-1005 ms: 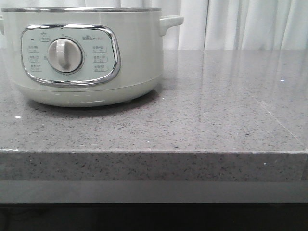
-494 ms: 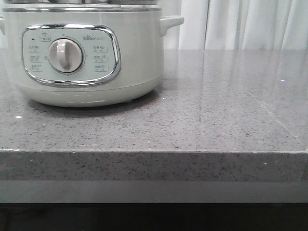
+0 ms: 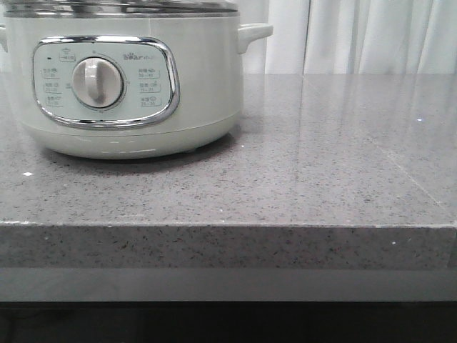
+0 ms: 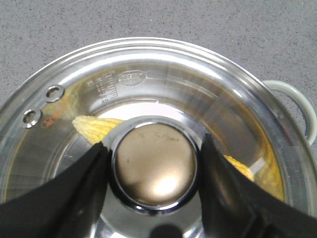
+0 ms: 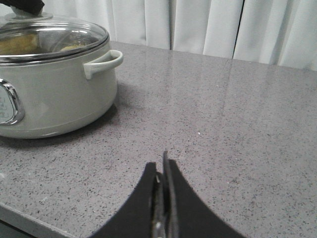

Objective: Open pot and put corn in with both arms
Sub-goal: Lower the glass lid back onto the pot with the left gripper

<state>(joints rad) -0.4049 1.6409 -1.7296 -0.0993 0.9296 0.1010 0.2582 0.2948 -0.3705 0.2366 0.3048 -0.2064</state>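
The right end effector (image 5: pixel 164 171) hung over the grey speckled table (image 5: pixel 237 129) with its fingers pressed together. Well apart from it stood the pot (image 5: pixel 54 94), its glass lid (image 5: pixel 49 37) on, before white curtains (image 5: pixel 208 25).

From the front I lose the pot's (image 3: pixel 200 86) left side and the lid's top past the frame. Through the left wrist camera, the lid knob (image 4: pixel 154 168) covers the middle of the corn (image 4: pixel 96 128).
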